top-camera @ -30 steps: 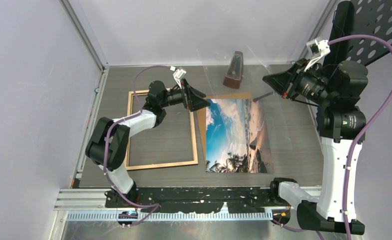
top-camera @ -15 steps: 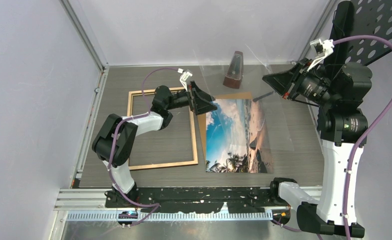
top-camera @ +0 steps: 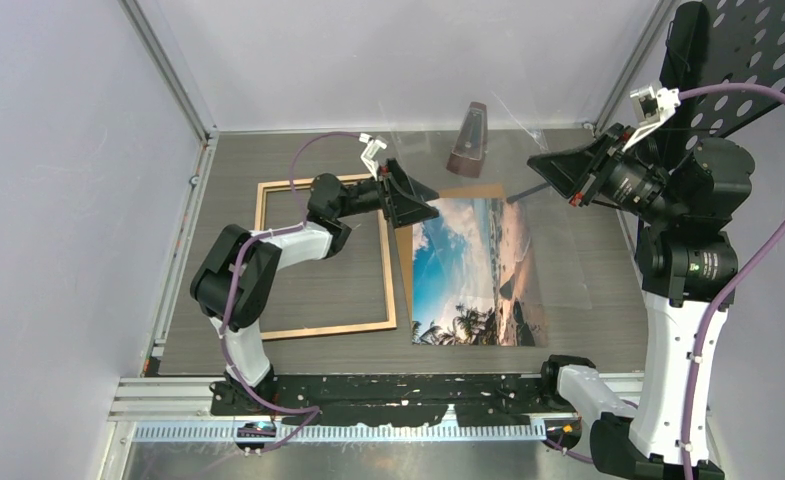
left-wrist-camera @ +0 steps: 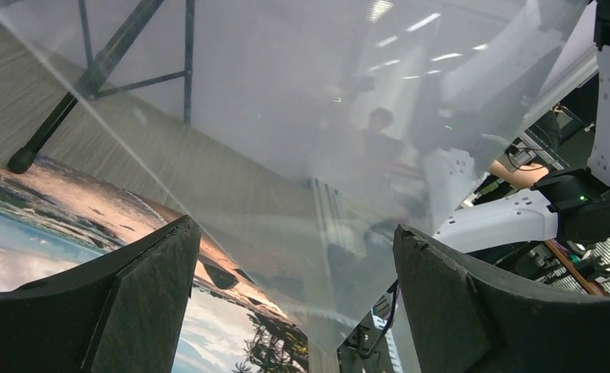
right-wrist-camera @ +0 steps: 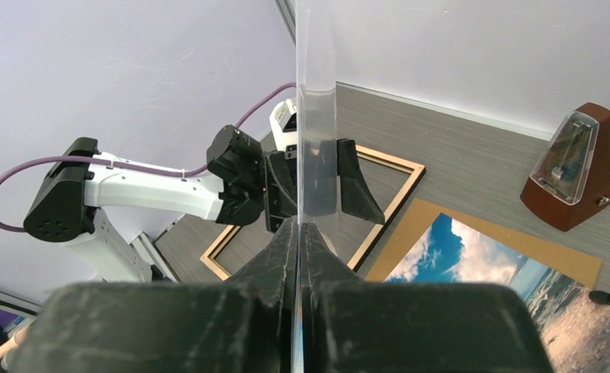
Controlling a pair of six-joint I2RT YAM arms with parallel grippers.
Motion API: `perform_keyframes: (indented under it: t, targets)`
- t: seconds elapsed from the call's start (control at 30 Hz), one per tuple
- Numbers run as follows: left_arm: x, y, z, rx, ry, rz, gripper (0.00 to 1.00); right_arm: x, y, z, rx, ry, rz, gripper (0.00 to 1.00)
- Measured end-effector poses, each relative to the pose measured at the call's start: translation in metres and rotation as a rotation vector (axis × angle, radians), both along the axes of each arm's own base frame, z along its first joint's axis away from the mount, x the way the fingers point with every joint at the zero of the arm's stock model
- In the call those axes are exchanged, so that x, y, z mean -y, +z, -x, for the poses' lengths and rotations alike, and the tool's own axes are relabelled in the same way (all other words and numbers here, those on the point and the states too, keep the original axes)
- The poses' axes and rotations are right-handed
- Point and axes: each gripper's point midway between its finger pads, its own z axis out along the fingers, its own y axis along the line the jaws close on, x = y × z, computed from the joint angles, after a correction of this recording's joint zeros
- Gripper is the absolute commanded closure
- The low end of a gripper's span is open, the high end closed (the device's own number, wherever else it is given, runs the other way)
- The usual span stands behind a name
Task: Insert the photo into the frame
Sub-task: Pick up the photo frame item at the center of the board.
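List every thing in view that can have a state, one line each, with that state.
frame: flat on the table, empty, wood side up.
backing board: flat on the table.
photo: face up on the backing board, outside the frame.
clear pane: raised above the table, held by one edge.
right gripper: shut on the clear pane.
left gripper: open, holding nothing.
metronome: upright.

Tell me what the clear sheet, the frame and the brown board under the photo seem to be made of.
Clear sheet: glass or acrylic, glossy; see-through, with reflections, can't tell which. Frame: light wood, matte, by its pale tan look; possibly veneer. Brown board: probably hardboard, flat, dull, uniform brown.
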Motion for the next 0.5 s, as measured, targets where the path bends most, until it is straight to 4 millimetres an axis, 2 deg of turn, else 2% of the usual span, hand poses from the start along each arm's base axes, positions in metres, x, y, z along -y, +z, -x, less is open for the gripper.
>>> perform_keyframes:
  t: [0.13,0.5]
  targets:
    - [-0.001,0.003,0.003,0.0,-0.014,0.01,0.26,0.001,-0.002,-0.001,-0.005,0.001,-0.008,0.94]
    - [-0.003,0.014,0.013,-0.011,-0.055,0.042,0.79,0.005,-0.007,-0.005,-0.018,-0.01,-0.016,0.94]
